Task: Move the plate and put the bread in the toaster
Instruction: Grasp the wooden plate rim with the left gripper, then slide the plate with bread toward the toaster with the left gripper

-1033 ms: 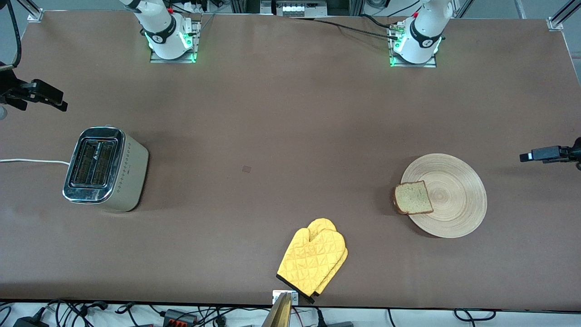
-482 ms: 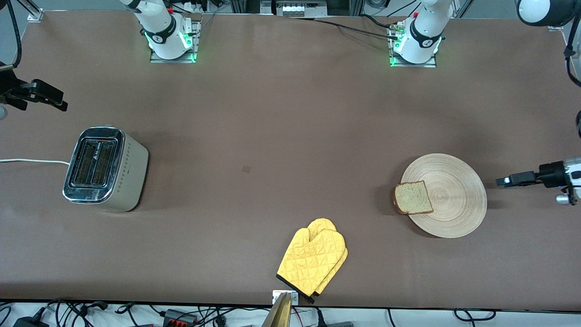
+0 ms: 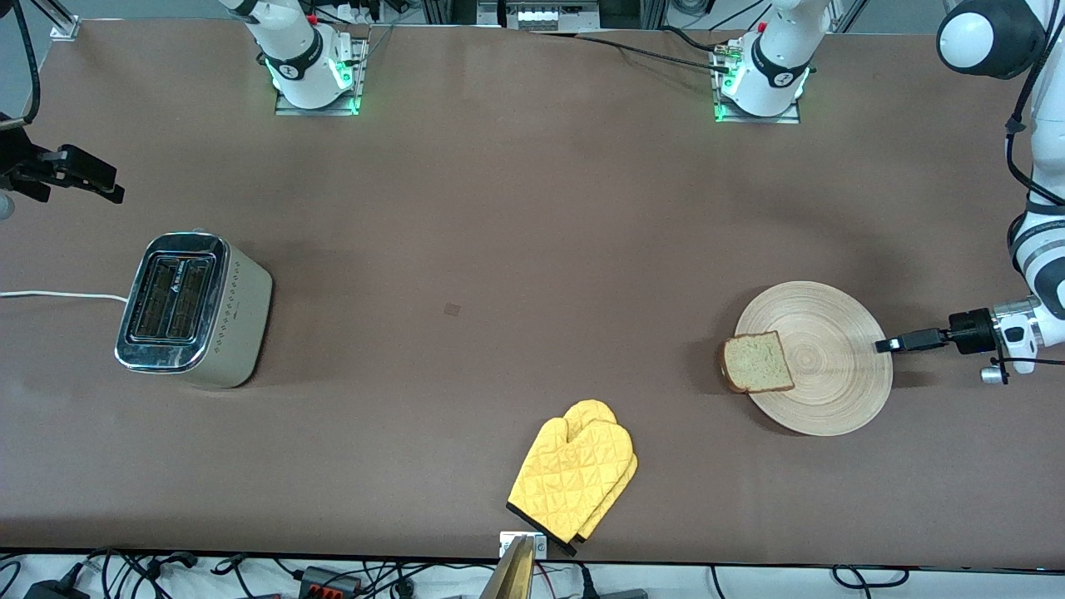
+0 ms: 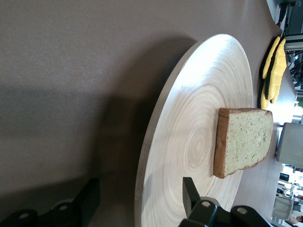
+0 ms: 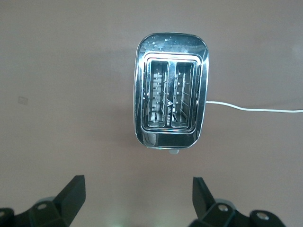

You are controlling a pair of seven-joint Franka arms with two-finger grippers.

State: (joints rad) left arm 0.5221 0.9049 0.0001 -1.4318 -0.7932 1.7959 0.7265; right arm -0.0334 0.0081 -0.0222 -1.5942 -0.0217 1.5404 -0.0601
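The light-wood plate [image 3: 832,399] lies toward the left arm's end of the table. The bread [image 3: 757,363] lies flat on it, overhanging the rim toward the toaster's end. My left gripper [image 3: 887,344] is open and low at the plate's rim away from the bread. In the left wrist view the rim of the plate [image 4: 189,118] runs between the fingers of the left gripper [image 4: 139,196], and the bread [image 4: 244,139] lies farther in. The toaster [image 3: 195,308] stands toward the right arm's end, slots up and empty. My right gripper [image 3: 104,185] is open and empty and waits above the table near the toaster [image 5: 170,109].
Yellow oven mitts [image 3: 574,474] lie near the table's front edge, midway along it; they also show in the left wrist view [image 4: 273,61]. The toaster's white cord [image 3: 58,294] runs off toward the table's end.
My left gripper has come in from the table's end and down to the plate's rim. The plate, bread, toaster and right arm have not moved.
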